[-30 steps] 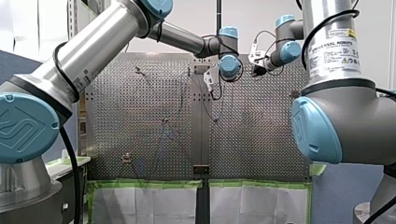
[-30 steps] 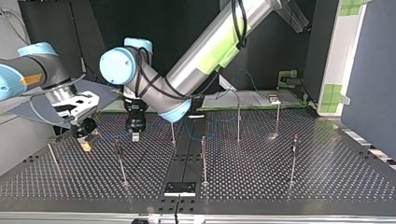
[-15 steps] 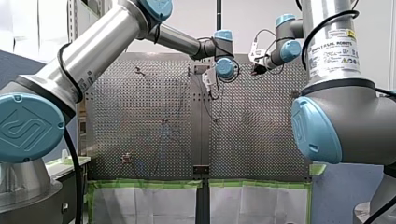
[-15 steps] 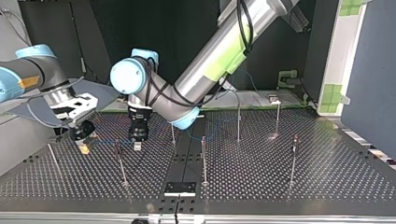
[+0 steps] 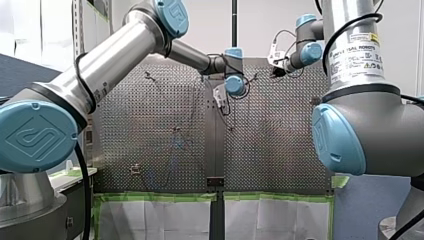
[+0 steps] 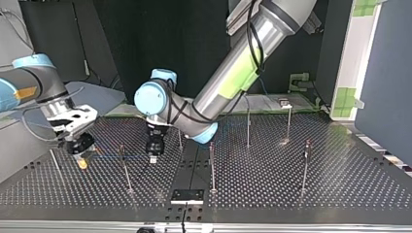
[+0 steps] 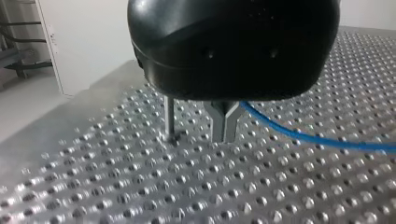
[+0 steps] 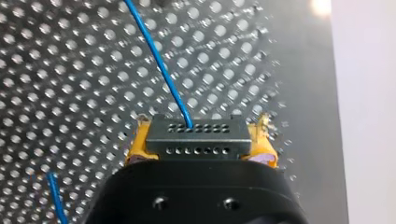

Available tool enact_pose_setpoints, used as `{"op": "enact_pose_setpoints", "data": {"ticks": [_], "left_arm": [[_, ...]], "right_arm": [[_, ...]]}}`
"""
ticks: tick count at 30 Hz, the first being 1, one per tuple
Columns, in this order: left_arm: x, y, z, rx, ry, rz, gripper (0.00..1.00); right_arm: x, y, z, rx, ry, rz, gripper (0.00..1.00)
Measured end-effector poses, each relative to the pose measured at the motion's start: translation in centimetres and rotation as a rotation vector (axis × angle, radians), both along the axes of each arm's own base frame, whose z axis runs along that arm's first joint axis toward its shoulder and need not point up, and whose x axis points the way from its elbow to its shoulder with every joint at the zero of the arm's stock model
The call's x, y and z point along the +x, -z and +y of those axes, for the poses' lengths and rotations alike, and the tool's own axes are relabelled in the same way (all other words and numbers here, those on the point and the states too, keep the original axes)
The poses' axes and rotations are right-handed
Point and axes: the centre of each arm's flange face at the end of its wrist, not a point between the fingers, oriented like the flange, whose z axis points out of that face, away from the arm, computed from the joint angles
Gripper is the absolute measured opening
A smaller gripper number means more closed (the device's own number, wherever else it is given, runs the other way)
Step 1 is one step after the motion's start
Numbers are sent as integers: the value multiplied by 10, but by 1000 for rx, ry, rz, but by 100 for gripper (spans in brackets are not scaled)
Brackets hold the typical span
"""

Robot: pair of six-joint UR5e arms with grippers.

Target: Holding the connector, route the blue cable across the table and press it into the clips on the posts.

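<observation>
right claw (image 6: 82, 160): clamped on connector (image 8: 196, 139), with yellow pads (image 8: 139, 142) at each end. It sits low over the desk (image 6: 272, 194) at the top view's left, probably acting as the anchor so the line stays tight.
cable (image 8: 161, 65): blue, leaves the connector's top face. In the top view it runs straight across to the left claw, above the desk.
left claw (image 7: 224, 135): metal fingers closed, and the cable comes out at their side, so I read it as gripping the cable. It points straight down near the desk's middle seam, likely as the guide hand that sets cable height for the clips.
post (image 6: 124, 167): stands between the two claws. The cable crosses it just below its tip; can't tell whether it is in the clip.
progress: judged early, at the first post, with the other posts at the top view's right untouched.
change vs 1 s ago: the left claw has come toward the top-view camera and rightward, and the right claw has dropped lower and nearer. The span between the claws is longer and now lines up with the post.
</observation>
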Motion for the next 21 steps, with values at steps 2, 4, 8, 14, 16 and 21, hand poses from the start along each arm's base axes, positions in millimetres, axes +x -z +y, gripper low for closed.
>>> {"op": "enact_pose_setpoints", "data": {"ticks": [2, 4, 8, 14, 16, 21], "left_arm": [[3, 1, 2, 2, -2, 2, 0], [4, 2, 4, 5, -2, 5, 0], [4, 2, 5, 9, -1, 11, 0], [2, 3, 4, 14, 3, 16, 53], [-2, 4, 1, 21, 7, 26, 80], [-11, 8, -3, 46, 15, 57, 99]], "right_arm": [[-3, 0, -2, -1, 5, -1, 0], [-6, 0, -4, -1, 10, -1, 0], [-9, 1, -6, 1, 17, -1, 0], [-11, 1, -7, 1, 19, -1, 0], [-11, 1, -7, 1, 17, -1, 0], [-10, 2, -7, 3, 14, -1, 0]]}}
